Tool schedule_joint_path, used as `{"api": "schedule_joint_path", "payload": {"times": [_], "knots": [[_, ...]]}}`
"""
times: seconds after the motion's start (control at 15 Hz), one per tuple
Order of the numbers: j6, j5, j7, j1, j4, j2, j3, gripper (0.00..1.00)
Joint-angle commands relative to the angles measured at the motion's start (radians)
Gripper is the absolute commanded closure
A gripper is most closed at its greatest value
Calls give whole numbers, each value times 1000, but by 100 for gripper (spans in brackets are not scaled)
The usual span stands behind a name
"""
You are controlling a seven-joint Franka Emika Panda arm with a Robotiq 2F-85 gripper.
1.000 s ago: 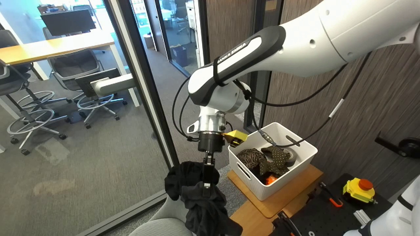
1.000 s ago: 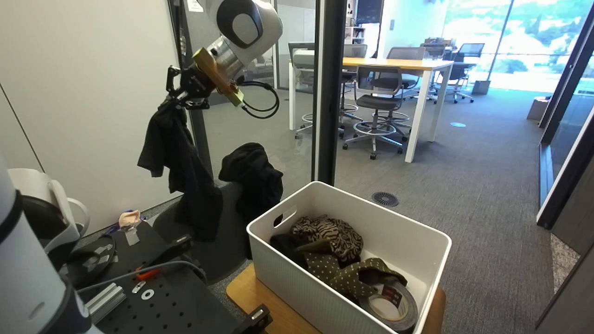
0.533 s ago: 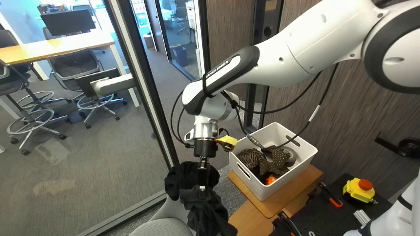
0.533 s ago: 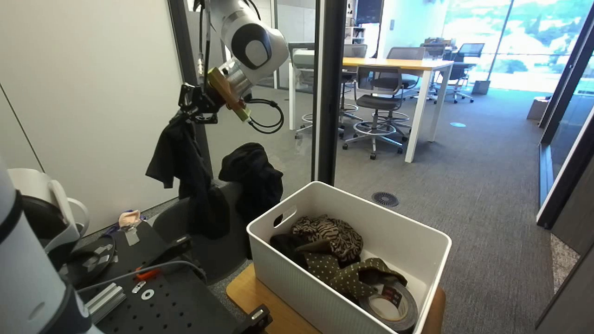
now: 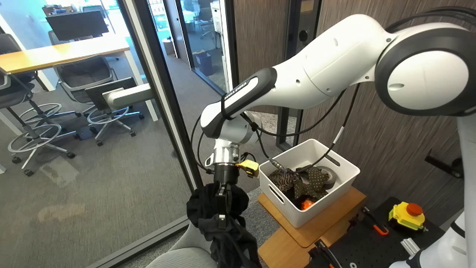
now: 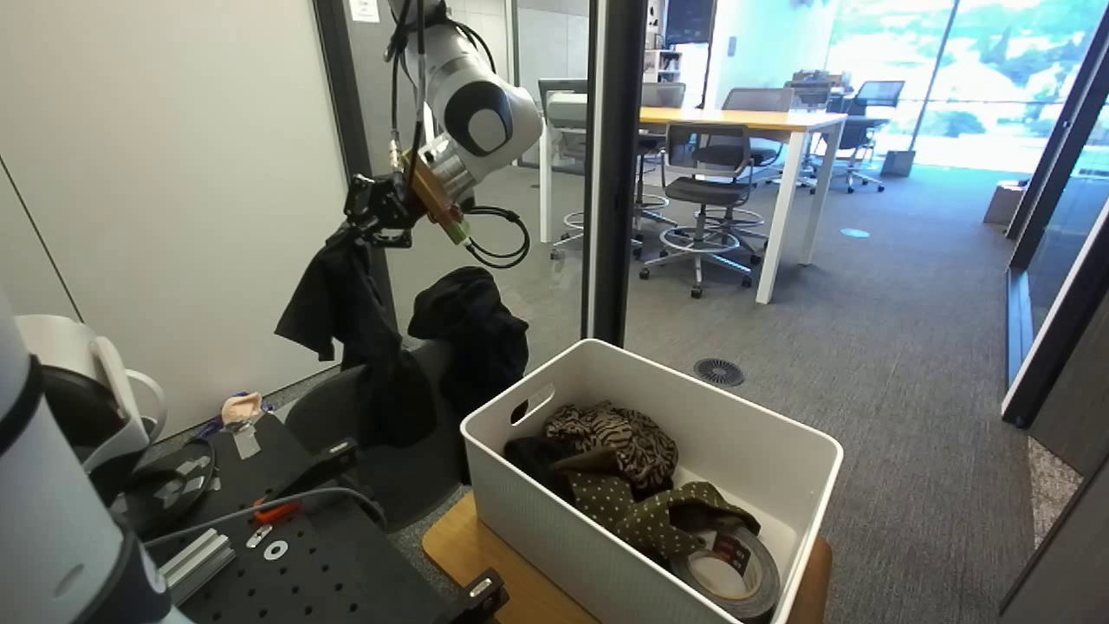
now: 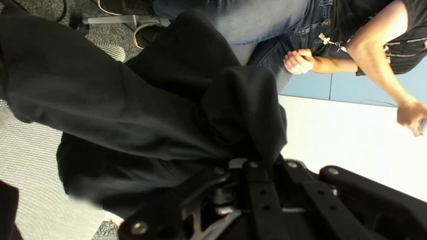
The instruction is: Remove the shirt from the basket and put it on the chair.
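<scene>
My gripper (image 5: 222, 222) is shut on a black shirt (image 5: 233, 243), pinched at its top so that it hangs down over the chair (image 5: 182, 258). In an exterior view the gripper (image 6: 344, 232) holds the shirt (image 6: 346, 303) above the chair (image 6: 407, 485), its lower end in front of the chair's back. In the wrist view the cloth (image 7: 143, 116) runs from between the fingertips (image 7: 272, 164) across the pale mesh seat (image 7: 33, 156). Whether it touches the seat is unclear. The white basket (image 5: 331, 197) stands beside the chair, holding patterned cloths and a tape roll; it also shows in an exterior view (image 6: 554, 529).
Another black cloth (image 6: 476, 329) is draped over the chair's back. A glass wall with a dark frame post (image 5: 169, 100) stands close behind the chair. A black perforated table (image 6: 329, 572) with tools is beside it. A person in jeans (image 7: 267, 23) is near in the wrist view.
My gripper has moved down with the shirt, a little toward the chair's back. More of the shirt's lower end now overlaps the chair. The basket and its contents have not moved.
</scene>
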Motion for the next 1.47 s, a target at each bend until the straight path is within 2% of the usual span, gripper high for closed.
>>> {"api": "schedule_joint_path", "payload": {"times": [0.0,0.8,1.4], "knots": [[-29,-19,37,-10,51,24,14,92],[-20,-32,2,-31,-59,-49,12,92],[-15,-57,19,-33,-69,-37,10,92]]}}
